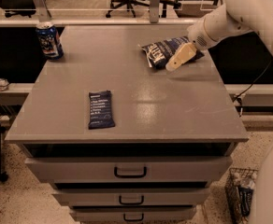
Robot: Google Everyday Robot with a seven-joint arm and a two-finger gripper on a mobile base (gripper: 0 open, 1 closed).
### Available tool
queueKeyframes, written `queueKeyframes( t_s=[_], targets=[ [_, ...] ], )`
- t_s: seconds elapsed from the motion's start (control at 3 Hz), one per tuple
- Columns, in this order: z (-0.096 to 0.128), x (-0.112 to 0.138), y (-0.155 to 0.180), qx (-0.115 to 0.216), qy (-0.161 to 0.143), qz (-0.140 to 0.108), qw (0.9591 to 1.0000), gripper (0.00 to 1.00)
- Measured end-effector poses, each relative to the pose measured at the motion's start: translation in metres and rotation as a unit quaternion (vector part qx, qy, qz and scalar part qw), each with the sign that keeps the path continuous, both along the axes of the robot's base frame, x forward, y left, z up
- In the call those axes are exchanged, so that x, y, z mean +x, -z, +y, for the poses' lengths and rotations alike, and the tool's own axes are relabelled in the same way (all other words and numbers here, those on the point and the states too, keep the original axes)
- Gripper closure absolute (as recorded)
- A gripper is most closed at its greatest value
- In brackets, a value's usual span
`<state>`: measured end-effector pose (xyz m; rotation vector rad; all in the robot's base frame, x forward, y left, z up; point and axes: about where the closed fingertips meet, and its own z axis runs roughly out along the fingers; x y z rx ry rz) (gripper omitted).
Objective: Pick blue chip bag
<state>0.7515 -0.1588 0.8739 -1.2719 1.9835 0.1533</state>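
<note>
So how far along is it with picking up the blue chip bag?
The approach looks done: the gripper is right at the near side of the blue chip bag. In hand: lining up the grasp, with the bag lying on the cabinet top, not lifted. Left: grip it and raise it.

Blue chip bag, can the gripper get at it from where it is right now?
Probably yes. The gripper hangs at the near edge of the blue chip bag; nothing lies between them, and the can and bar wrapper sit far off.
</note>
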Motion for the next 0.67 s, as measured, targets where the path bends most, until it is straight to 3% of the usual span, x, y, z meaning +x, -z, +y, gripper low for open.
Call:
queueKeyframes(
  t_s=[0.33,0.67],
  targets=[
    [0.0009,0.0167,0.0091,-0.002,0.014,0.003,0.9999,0.15],
    [-0.0033,0.0251,0.0149,-0.011,0.022,0.003,0.9997,0.39]
  ],
)
